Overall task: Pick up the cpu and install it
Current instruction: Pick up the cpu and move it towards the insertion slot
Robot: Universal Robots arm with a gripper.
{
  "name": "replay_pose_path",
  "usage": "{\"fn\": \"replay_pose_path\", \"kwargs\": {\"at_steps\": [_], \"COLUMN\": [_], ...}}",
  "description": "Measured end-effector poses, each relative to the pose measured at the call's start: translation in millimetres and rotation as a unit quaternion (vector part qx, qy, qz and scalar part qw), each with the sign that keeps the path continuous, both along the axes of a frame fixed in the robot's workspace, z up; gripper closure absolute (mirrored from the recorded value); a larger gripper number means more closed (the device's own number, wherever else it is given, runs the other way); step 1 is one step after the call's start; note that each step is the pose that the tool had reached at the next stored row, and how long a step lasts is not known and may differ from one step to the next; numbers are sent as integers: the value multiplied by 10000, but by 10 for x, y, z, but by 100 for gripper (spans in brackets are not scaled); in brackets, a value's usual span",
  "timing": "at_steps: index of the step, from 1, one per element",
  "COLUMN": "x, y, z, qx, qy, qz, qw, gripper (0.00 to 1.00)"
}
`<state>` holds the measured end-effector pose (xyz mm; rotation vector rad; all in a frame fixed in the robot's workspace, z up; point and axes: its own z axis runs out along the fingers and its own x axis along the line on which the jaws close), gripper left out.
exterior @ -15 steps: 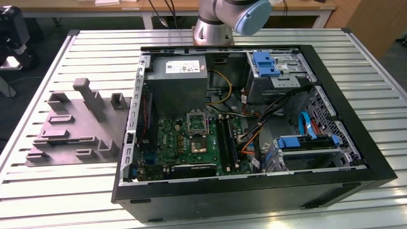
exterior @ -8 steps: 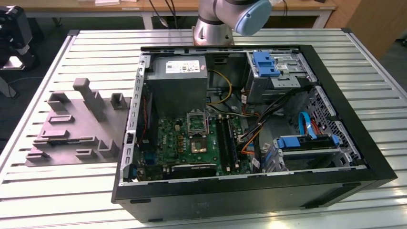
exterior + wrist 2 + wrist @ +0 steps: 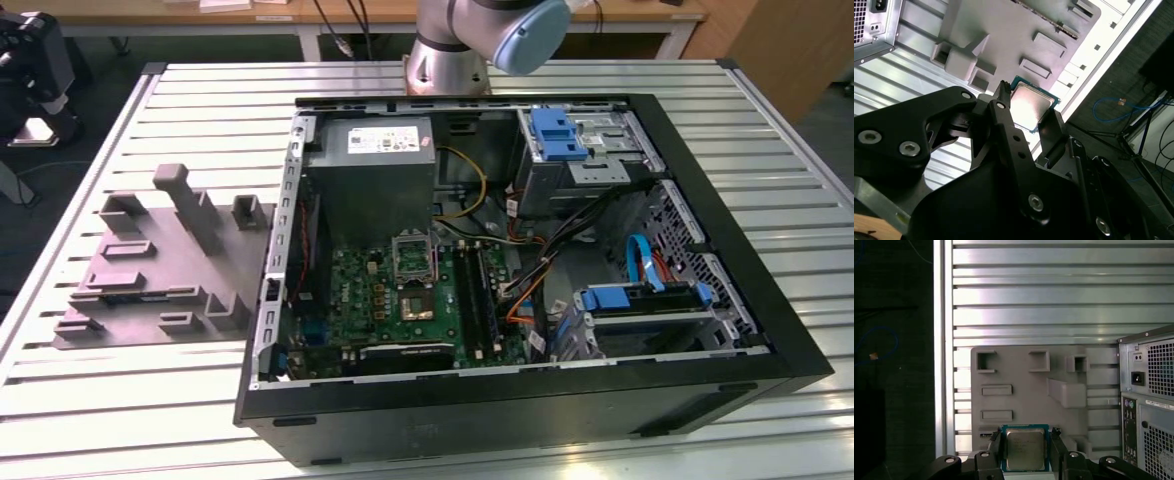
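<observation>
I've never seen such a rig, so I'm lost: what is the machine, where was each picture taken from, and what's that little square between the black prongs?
The machine is a robot arm; the exterior view, from a camera standing apart, shows its base on a slatted metal table. On that table lie an open computer case and, on the exterior view's left, a grey plastic tray. Both wrist views come from cameras riding on the arm, looking past its gripper. The little square is the cpu, a computer's processor chip. The gripper's two fingers clamp its sides, holding it in the air with the tray beyond it.
</observation>
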<state>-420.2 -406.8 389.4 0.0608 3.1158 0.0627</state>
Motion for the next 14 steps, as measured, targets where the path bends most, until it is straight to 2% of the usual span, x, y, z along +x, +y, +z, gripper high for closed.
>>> {"fn": "replay_pose_path", "kwargs": {"at_steps": [14], "x": [46], "y": [0], "z": [1], "qx": [0], "qy": [-1], "qz": [0], "qw": [10000], "gripper": [53]}}
